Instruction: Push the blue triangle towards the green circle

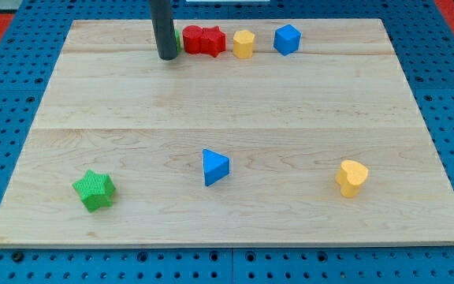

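The blue triangle [215, 166] lies on the wooden board [227, 95] a little below its middle. The green circle [178, 39] is near the view's top, almost wholly hidden behind my rod; only a thin green edge shows. My tip [167, 57] rests on the board at the view's top, just left of and below that green edge, far above the blue triangle.
A red circle [191, 39] and a red star [213, 40] sit right of the rod, then a yellow hexagon [243, 43] and a blue cube [287, 39]. A green star [94, 190] lies at the bottom left, a yellow heart [351, 177] at the bottom right.
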Motion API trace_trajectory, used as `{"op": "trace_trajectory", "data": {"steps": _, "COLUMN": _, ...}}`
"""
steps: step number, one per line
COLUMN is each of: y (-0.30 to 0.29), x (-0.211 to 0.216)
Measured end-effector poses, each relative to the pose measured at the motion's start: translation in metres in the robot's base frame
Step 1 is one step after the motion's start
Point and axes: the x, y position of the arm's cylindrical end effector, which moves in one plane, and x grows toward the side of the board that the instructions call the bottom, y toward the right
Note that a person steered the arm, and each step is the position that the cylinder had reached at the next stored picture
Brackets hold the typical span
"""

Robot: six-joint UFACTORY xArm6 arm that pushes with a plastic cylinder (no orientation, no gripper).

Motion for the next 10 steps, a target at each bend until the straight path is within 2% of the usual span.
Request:
{"op": "trace_trajectory", "data": {"steps": 3, "y": -0.008, "x": -0.014}}
{"op": "trace_trajectory", "data": {"steps": 5, "y": 0.011, "x": 0.051}}
{"op": "trace_trajectory", "data": {"steps": 6, "y": 0.039, "x": 0.061}}
{"op": "trace_trajectory", "data": {"steps": 7, "y": 0.027, "x": 0.093}}
{"op": "trace_trajectory", "data": {"steps": 9, "y": 0.048, "x": 0.165}}
{"op": "trace_trajectory", "data": {"steps": 10, "y": 0.047, "x": 0.175}}
